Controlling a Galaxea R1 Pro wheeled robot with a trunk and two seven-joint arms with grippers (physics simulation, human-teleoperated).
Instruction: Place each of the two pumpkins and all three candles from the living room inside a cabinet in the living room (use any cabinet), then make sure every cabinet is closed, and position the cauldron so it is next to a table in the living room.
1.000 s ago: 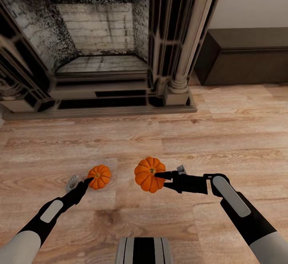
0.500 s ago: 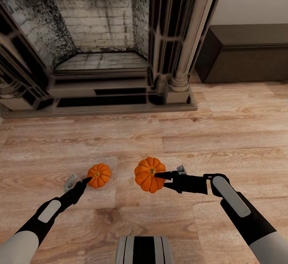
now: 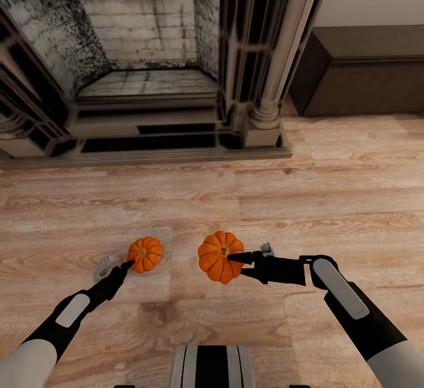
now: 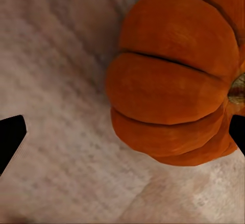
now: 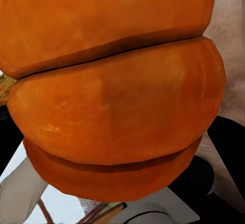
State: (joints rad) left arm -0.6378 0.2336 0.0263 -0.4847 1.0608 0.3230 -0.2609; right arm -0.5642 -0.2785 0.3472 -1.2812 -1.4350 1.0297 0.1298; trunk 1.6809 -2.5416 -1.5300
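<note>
Facing a stone fireplace (image 3: 147,64) with a soot-darkened brick firebox, fluted column and stepped hearth; wooden plank floor (image 3: 330,199) in front. Item one: larger pumpkin (image 3: 219,256), bright orange, ribbed, held clear of the floor in the right gripper (image 3: 235,256); jaws closed on it, one dark finger lying across its top at the stem, the right wrist view showing its ribbed flank close up (image 5: 115,96) with dark fingers at either side. Item two: smaller pumpkin (image 3: 145,254), resting on the floor to the left of the first, well apart from it. Left gripper (image 3: 115,269) beside this pumpkin, jaws spread; one dark fingertip touches or nearly touches its near side, the grey gripper part stands off to the left; in the left wrist view the pumpkin (image 4: 178,76) sits toward one fingertip (image 4: 10,140), not centred between the two. Item three: long low dark-brown cabinet (image 3: 365,73) against the wall right of the fireplace, front panels shut as far as visible. Robot trunk (image 3: 212,367) at the lower edge.
</note>
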